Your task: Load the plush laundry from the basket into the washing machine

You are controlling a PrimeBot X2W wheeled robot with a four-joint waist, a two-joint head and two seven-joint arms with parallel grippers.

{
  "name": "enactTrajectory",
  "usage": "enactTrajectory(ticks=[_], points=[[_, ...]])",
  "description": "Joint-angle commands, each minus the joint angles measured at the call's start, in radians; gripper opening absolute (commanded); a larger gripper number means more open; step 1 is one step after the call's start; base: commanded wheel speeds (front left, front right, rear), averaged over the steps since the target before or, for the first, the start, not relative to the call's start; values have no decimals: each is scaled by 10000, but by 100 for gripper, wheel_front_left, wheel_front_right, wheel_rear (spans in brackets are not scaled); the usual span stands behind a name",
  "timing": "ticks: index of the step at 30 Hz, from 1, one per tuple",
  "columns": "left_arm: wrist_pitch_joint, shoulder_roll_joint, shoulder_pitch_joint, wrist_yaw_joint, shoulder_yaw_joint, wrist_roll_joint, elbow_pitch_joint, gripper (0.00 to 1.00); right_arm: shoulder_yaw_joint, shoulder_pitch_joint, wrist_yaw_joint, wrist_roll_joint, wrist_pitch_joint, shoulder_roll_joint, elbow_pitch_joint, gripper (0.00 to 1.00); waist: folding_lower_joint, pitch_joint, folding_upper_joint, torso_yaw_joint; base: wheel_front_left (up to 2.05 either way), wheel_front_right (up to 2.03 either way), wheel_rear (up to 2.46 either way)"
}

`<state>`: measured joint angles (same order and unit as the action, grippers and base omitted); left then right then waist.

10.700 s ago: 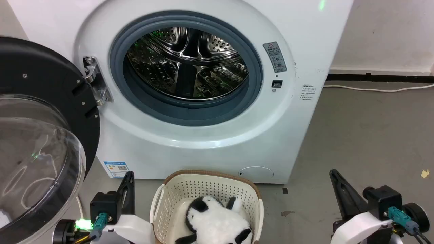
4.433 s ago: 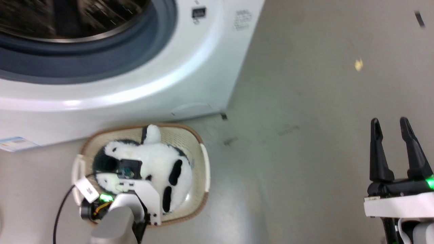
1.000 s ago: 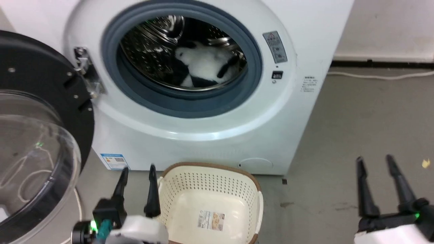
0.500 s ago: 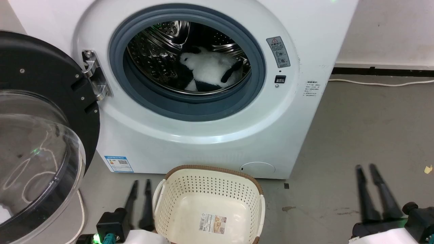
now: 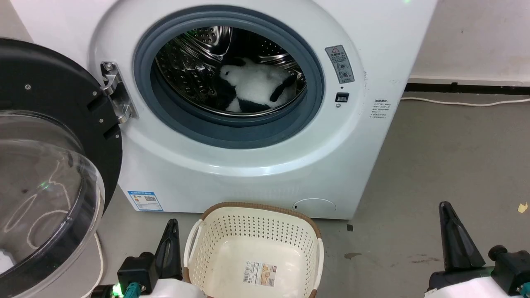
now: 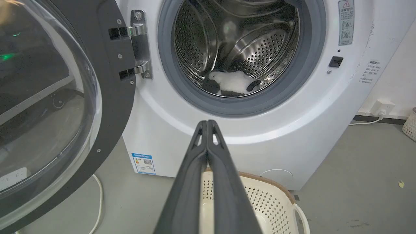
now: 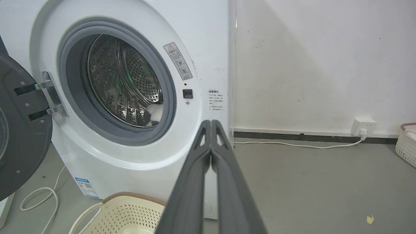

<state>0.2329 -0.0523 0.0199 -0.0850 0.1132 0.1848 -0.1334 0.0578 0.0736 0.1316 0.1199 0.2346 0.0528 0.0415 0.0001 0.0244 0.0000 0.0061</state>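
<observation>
Door point(image 5: 49, 165) is hanging wide open on the left. L hand point(image 6: 207, 128) is sitting just beside the basket point(image 5: 215, 244), now clenched on nothing; half a sec ago its fingers were standing slightly apart. Basket is resting empty on the floor point(image 5: 434, 157) (only the label point(image 5: 259, 273) on its bottom is showing), though ~10 s back it was holding the plush laundry point(image 5: 256, 85). The plush is lying in the drum point(image 5: 190, 70) of the washing machine point(image 5: 248, 165), not shifting. R hand point(image 7: 210, 126), well apart, is also closing up empty. Loading is looking done; both arms seem to be settling to rest.
</observation>
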Motion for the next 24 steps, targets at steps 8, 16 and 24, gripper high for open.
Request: enactTrajectory(ticks=[8, 16, 24], points=[[-201, 3, -33, 98, -123, -199, 154, 0, -64, -120, -2, -179, -207, -4, -63, 0, -1, -18, 0, -5, 0, 0, 0], [-364, 5, -46, 156, -201, -325, 244, 0, -103, -167, -2, -257, -371, -6, -90, 0, -1, -36, 0, -9, 0, 0, 0], [-529, 6, -59, 214, -278, -452, 335, 0, -143, -214, -3, -336, -536, -8, -117, 0, -1, -53, 0, -13, 0, 0, 0]])
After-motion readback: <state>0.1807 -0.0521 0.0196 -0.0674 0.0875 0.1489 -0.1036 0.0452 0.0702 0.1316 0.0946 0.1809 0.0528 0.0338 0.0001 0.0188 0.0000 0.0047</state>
